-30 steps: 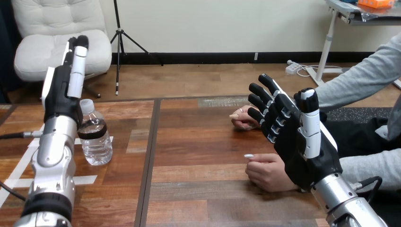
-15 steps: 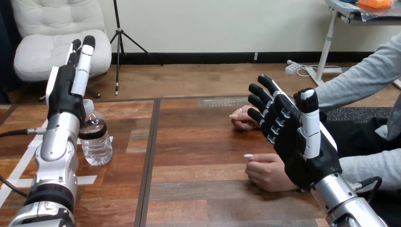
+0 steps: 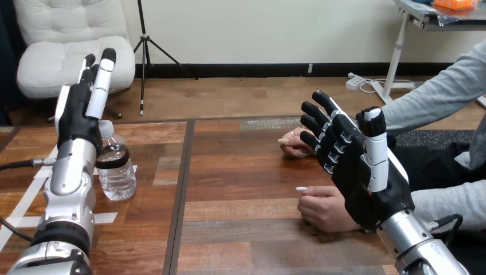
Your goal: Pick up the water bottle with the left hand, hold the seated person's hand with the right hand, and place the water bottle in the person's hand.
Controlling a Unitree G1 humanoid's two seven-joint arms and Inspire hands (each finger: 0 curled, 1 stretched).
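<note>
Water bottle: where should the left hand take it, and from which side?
Grip the water bottle round its middle, probably from the view's left, where the open left hand is raised. It stands upright, round and narrow enough to encircle.

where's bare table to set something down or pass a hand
Bare: the brown wooden table's middle, between the clear plastic water bottle and the person's nearer hand and farther hand. Crowded: the right, where the right hand stands beside them, and the left, where the left hand hovers by the bottle.
</note>
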